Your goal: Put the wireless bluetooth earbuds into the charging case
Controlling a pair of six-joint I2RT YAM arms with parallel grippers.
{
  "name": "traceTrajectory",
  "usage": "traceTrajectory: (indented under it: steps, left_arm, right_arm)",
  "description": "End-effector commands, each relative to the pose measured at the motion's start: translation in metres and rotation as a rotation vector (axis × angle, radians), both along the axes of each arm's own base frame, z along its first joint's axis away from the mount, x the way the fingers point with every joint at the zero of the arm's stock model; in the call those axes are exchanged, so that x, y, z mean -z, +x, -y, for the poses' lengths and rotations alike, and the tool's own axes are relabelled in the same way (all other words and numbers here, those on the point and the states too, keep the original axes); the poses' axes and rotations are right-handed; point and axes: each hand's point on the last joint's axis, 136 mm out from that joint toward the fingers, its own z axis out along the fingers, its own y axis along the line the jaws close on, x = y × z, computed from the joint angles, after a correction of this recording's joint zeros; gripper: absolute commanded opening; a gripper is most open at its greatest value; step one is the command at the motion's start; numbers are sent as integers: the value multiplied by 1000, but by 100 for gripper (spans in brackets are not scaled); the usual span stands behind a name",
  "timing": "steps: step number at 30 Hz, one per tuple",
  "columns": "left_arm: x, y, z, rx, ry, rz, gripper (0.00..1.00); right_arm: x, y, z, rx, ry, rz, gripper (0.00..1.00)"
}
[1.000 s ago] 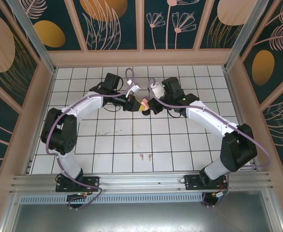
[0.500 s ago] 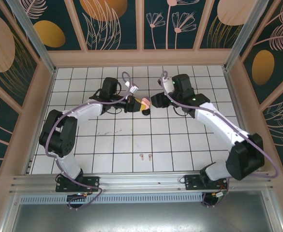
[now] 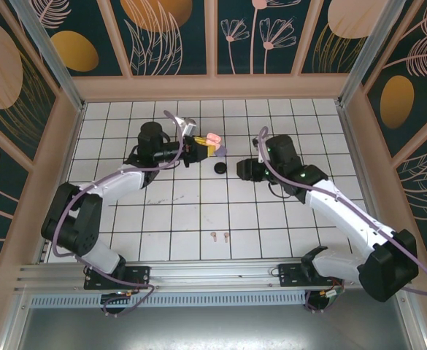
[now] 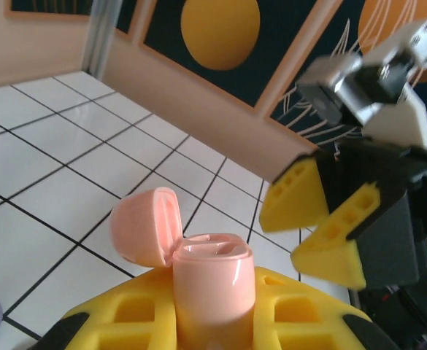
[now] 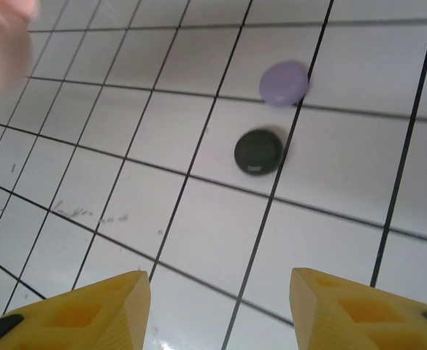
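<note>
Seen from above, a white tiled table (image 3: pixel 162 211) sits inside walls with a leaf pattern. A black round case (image 3: pixel 220 168) lies closed on the tiles near the table's middle, and everything else is placed from it.

Just behind it and a little to the left, the left gripper (image 3: pixel 203 145) hangs above the tiles, clenched on a pink charging case (image 3: pixel 212 140). In the left wrist view this case stands upright between the yellow fingers (image 4: pixel 322 302), with its hinged lid (image 4: pixel 146 226) flipped open to one side.

A lilac round case (image 3: pixel 221 150) lies closed on the tiles just behind the black one, close beside the held pink case.

Just to the right of the black case, the right gripper (image 3: pixel 243 169) points towards it. It is released — its yellow fingers (image 5: pixel 125 292) are spread wide, with bare tile between them.

Well in front of the black case, towards the arm bases, two pink earbuds (image 3: pixel 213 235) lie side by side on the tiles — near each other but not touching.
</note>
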Motion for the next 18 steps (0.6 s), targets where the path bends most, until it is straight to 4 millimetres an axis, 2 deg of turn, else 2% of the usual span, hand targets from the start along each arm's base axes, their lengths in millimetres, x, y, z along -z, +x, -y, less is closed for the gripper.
traceTrajectory:
  steps: [1, 11, 14, 18]
  left_arm:
    - [-32, 8, -12, -108, -82, 104, 0]
    - [-38, 25, -58, -439, -112, 145, 0]
    - [-38, 26, -74, -517, -118, 154, 0]
    - [-38, 22, -86, -563, -123, 160, 0]
  right_arm:
    - [17, -17, 2, 78, -22, -77, 54]
    - [76, -61, -38, 81, -109, -274, 53]
    - [91, -75, -51, 72, -161, -302, 53]
    - [111, -99, -67, 28, -245, -346, 53]
